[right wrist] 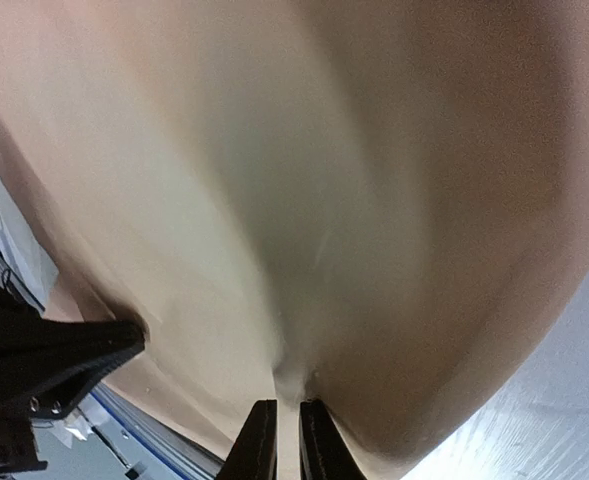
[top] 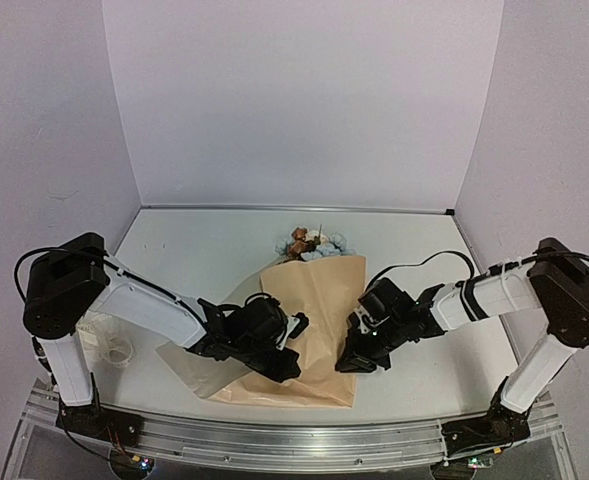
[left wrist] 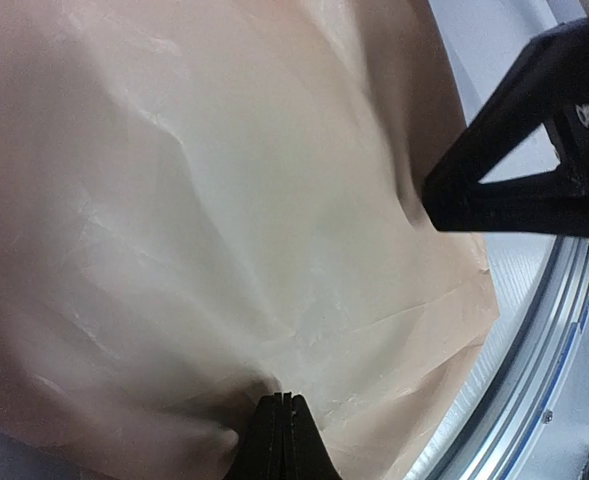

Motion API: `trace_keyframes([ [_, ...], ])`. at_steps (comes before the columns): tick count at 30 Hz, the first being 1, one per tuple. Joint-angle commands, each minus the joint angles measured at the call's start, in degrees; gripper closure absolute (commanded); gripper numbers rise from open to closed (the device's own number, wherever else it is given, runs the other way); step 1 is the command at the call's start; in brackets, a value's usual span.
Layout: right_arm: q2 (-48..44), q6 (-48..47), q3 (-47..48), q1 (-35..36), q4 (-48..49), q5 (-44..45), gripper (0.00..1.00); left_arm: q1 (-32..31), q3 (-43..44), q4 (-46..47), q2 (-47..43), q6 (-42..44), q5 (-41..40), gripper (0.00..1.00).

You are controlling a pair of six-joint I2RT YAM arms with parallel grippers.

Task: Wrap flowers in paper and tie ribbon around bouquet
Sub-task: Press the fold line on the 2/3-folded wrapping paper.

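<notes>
The tan paper lies mid-table, folded over the flowers, whose blue and brown heads stick out at its far end; the stems are hidden. My left gripper is shut on the paper's near left part, and the left wrist view shows the paper puckered at the tips of that gripper. My right gripper is shut on the near right edge, with a fold of the paper pinched in it. The cream ribbon lies loose at the left, by the left arm's base.
A ridged metal rail runs along the table's near edge, just below the paper's corner. Pale walls close in the white table on three sides. The two grippers sit close together, a short gap apart over the paper's near end.
</notes>
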Motion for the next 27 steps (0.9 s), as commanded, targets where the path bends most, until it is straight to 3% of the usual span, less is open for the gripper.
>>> trace_keyframes([
  [1, 2.92, 4.33, 0.57, -3.87, 6.51, -2.58, 0.9, 0.0, -0.74, -2.95, 2.34, -0.21, -0.03, 1.0],
  [14, 7.61, 6.96, 2.07, -14.96, 11.07, -7.03, 0.9, 0.08, -0.63, -4.53, 2.91, 0.36, -0.75, 1.0],
  [27, 16.55, 10.05, 12.66, -24.69, 11.87, -10.82, 0.9, 0.08, 0.41, -6.34, 3.02, 1.07, -1.2, 1.0],
])
